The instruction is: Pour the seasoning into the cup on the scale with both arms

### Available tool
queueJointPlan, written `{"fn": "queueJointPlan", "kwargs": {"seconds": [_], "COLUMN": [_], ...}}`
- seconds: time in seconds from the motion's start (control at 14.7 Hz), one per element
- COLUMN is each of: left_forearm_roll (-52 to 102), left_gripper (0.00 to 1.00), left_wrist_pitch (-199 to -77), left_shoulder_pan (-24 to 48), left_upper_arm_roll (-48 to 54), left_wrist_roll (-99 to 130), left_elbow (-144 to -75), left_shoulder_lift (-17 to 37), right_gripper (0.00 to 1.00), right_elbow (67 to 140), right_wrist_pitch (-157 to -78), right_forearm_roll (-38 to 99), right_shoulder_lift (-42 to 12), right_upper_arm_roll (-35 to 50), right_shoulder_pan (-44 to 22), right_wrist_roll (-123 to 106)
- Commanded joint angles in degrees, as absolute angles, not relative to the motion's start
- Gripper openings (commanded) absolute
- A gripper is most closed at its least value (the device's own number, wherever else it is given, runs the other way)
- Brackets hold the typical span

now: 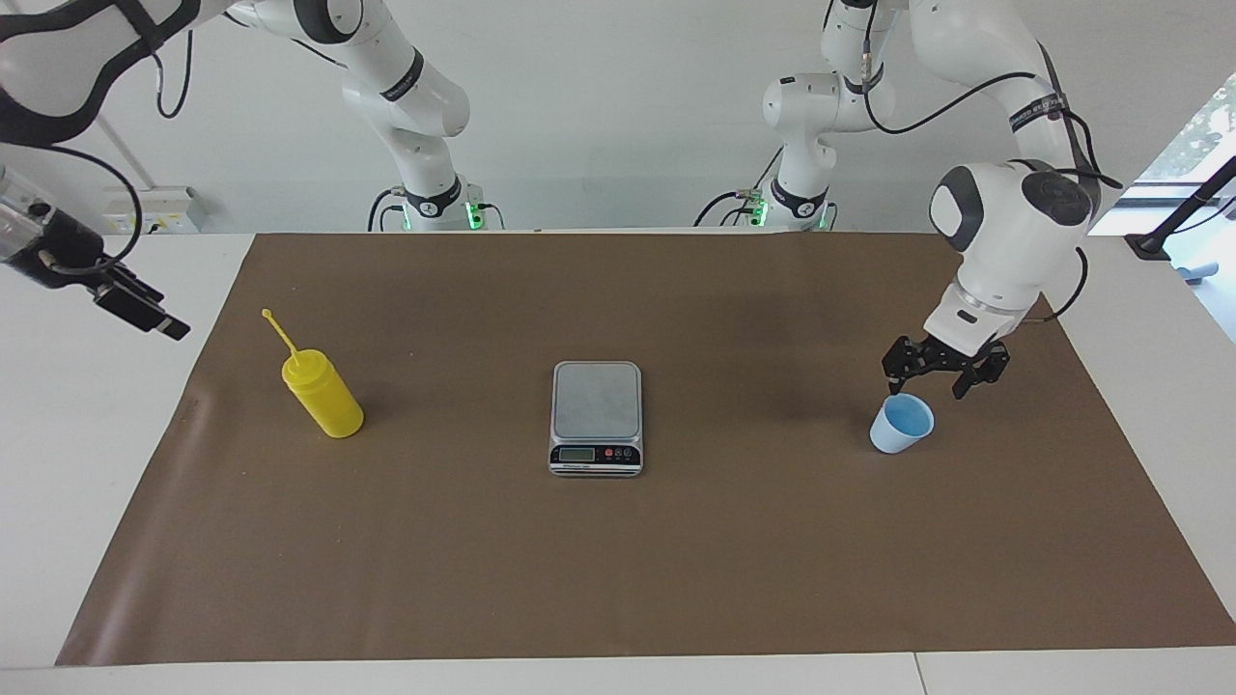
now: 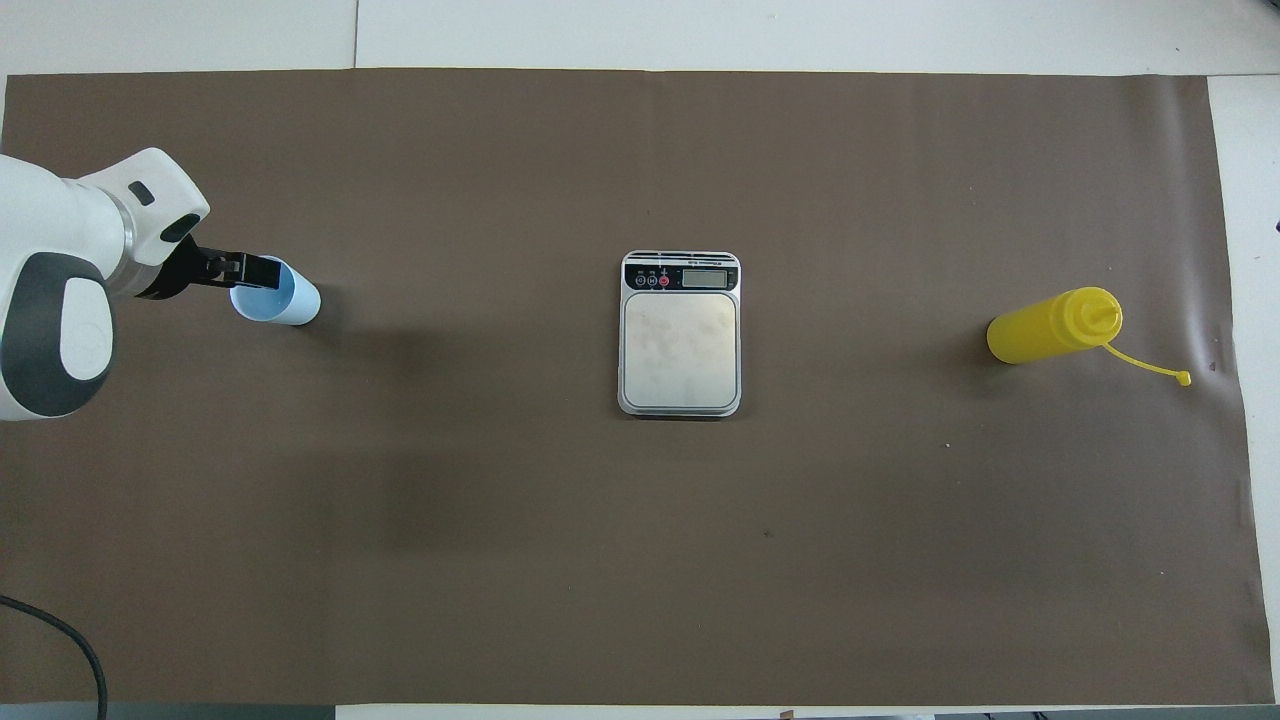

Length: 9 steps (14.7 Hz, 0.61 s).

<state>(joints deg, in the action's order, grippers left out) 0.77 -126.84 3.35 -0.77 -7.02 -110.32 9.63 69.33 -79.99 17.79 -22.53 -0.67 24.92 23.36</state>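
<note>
The light blue cup stands upright on the brown mat toward the left arm's end of the table. My left gripper hangs open just above the cup's rim, holding nothing. The silver scale sits mid-mat with a bare platform. Toward the right arm's end stands the yellow seasoning bottle, its cap strap sticking out. My right gripper is open over the white table beside the mat, apart from the bottle and outside the overhead view.
The brown mat covers most of the white table. A black cable curls in at the mat's corner nearest the left arm's base.
</note>
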Motion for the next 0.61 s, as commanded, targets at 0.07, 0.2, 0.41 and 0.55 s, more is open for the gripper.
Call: {"fn": "queueJointPlan", "kwargs": {"seconds": [0.07, 0.2, 0.41, 0.55], "left_forearm_roll": [-0.3, -0.3, 0.1, 0.1], "left_gripper": [1.0, 0.98, 0.35, 0.02], "left_wrist_pitch": [-133.7, -136.2, -136.8, -139.3], "left_shoulder_pan": [0.8, 0.7, 0.8, 0.8], "left_upper_arm_roll": [-0.8, -0.8, -0.7, -0.7], "left_wrist_roll": [-8.3, -8.1, -7.3, -6.1], "left_elbow": [-114.7, -116.2, -117.5, -118.7], "left_shoulder_lift": [10.4, 11.2, 11.3, 11.6], "right_gripper": [1.0, 1.0, 1.0, 1.0], "right_elbow": [67.1, 67.7, 67.8, 70.7], "right_wrist_pitch": [-77.6, -76.6, -75.6, -76.0], "right_forearm_roll": [25.5, 31.6, 37.7, 39.5], "right_shoulder_lift": [-26.4, -30.1, -34.5, -34.8], "right_upper_arm_roll": [0.1, 0.1, 0.1, 0.2], "right_shoulder_pan": [30.8, 33.7, 37.4, 38.0], "right_wrist_roll": [30.5, 32.7, 36.5, 38.9]}}
